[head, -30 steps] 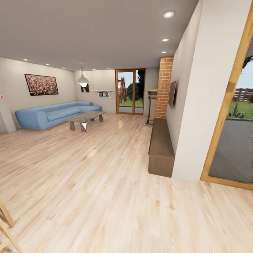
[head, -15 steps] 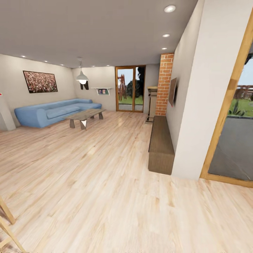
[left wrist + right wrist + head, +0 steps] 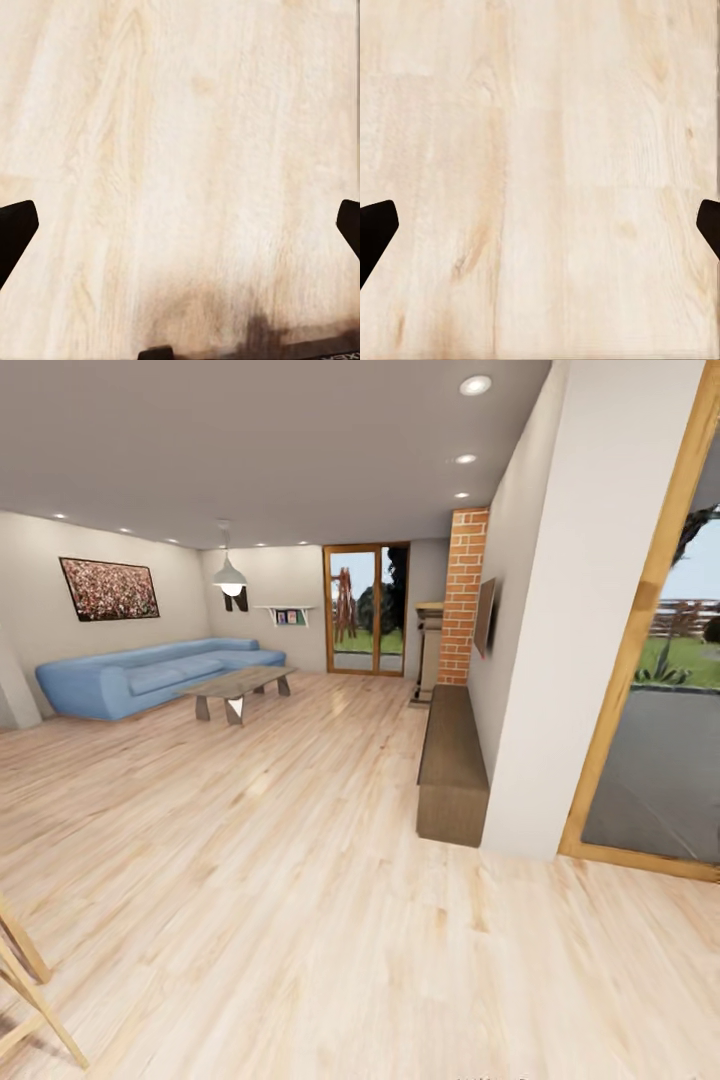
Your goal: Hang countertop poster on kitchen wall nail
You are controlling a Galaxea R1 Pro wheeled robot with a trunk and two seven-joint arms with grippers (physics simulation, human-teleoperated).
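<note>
Camera view has swung slightly right; sofa [image 3: 150, 675] sits at ten o'clock, no kitchen visible, so transit continues. Left gripper [image 3: 180, 225] and right gripper [image 3: 540, 225] released, empty.

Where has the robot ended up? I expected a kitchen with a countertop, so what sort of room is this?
Most likely a living room, not a kitchen: a long blue sectional sofa faces a low wooden coffee table, with a wide reddish speckled painting on the wall above and pale wood plank flooring.
</note>
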